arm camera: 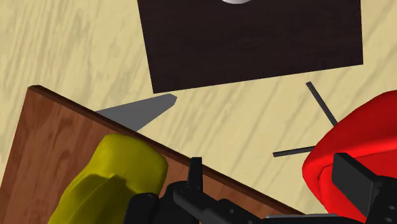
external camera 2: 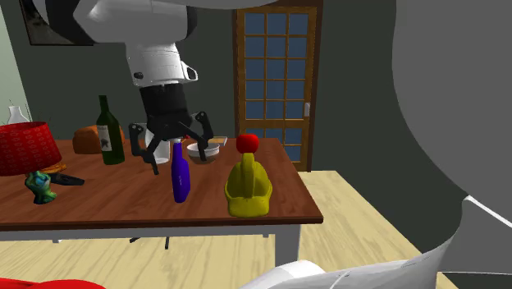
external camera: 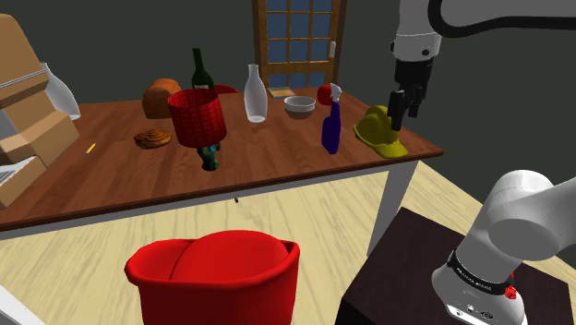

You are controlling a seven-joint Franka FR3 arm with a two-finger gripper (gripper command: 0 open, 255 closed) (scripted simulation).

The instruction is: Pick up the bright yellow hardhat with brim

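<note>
Hardhat and gripper are close together at the corner of the desk nearest the arm's dark stand. The hardhat is a dull, mustard-leaning yellow and sits on the brown wood with its brim towards the desk's edge. The black gripper hangs above it with its two fingers spread wide apart, holding nothing and not touching the hardhat.

From the second exterior view the gripper shows with fingers splayed, up over the desk and to that view's left of the hardhat. A blue bottle stands just in front of it. A small red round thing peeks over the hardhat's top.

Looking along the gripper, the hardhat lies beside one finger, near the desk's edge, with pale floor boards and the stand beyond.

In the shoulder view, the blue bottle stands just to the left of the hardhat. Further along the desk are a grey bowl, a clear glass vase, a green wine bottle, a lamp with a red shade, and a brown loaf. A red armchair sits on the floor in front of the desk, and a door with glass panes stands behind it.
</note>
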